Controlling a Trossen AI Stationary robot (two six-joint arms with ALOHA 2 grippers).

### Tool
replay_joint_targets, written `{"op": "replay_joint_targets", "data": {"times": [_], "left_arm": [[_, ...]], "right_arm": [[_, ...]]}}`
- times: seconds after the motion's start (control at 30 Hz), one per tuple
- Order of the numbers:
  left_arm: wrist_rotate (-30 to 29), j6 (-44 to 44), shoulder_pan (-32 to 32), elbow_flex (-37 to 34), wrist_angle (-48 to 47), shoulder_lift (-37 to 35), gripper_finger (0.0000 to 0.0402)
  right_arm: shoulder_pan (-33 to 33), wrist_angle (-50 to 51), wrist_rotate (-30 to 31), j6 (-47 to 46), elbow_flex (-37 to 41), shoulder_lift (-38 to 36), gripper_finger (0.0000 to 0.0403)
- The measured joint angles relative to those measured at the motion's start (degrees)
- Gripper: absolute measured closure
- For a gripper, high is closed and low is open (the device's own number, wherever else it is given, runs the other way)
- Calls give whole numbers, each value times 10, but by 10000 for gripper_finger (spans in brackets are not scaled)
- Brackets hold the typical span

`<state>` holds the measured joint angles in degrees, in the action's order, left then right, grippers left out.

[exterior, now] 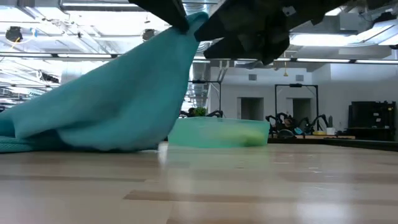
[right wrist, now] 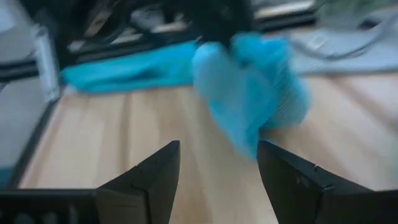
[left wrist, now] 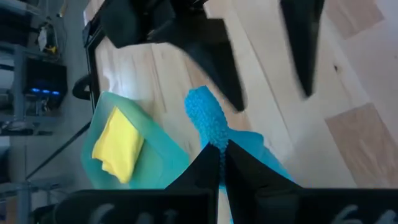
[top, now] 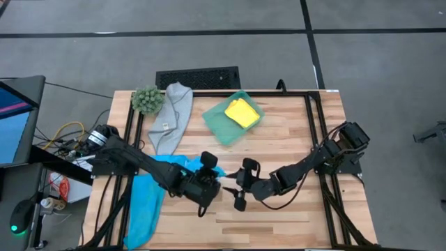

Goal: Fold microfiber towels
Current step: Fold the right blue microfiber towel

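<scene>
A sky-blue microfiber towel (top: pixel 150 199) lies along the table's left side. One corner of it is raised, with my left gripper (top: pixel 217 183) shut on it. In the low view the cloth (exterior: pixel 124 93) slopes up from the table to that hold. My right gripper (right wrist: pixel 217 168) is open just right of the left one, its fingers facing the raised blue corner (right wrist: pixel 249 93) without touching it. A grey towel (top: pixel 173 115) lies flat at the far left. A folded yellow towel (top: pixel 242 111) rests in the teal tray (top: pixel 217 125). My left gripper pinches a corner of the blue towel (left wrist: pixel 208 127) between its two shut fingers, and a small tip of cloth sticks out past the fingertips (left wrist: pixel 205 165). The fingers slant downward from the table's left. The held corner is lifted (exterior: pixel 186 28), and the rest trails down onto the table (exterior: pixel 56 134).
A fuzzy green plant ball (top: pixel 148 100) sits at the far left corner beside the grey towel. The teal tray stands at the far middle. Bare wood (top: pixel 279 216) spreads across the near and right parts of the table.
</scene>
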<state>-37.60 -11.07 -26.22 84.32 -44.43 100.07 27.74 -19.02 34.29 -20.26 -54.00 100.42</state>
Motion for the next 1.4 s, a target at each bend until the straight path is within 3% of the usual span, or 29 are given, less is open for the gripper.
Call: {"op": "replay_joint_targets", "data": {"times": [0.1,0.2,0.5,0.6,0.87,1.03,1.27,1.4], "left_arm": [[-8,-7,2,13,-18,0,400],[-52,-22,-1,40,-59,0,400],[-88,-27,-10,162,-146,0,401],[-91,-28,-10,177,-156,0,401],[-132,-35,-11,192,-178,0,401],[-143,-27,-11,192,-202,0,401],[-144,0,-7,192,-210,0,401],[-175,14,-2,192,-221,0,401]], "right_arm": [[-3,-16,49,18,0,0,165],[-10,-7,69,29,0,0,165],[-43,-38,39,80,0,0,165],[-52,-36,14,83,0,0,165],[-53,-38,15,81,-2,41,171],[-43,-38,30,66,1,68,223],[-1,-38,129,93,0,47,384],[35,4,180,113,0,-20,389]]}}
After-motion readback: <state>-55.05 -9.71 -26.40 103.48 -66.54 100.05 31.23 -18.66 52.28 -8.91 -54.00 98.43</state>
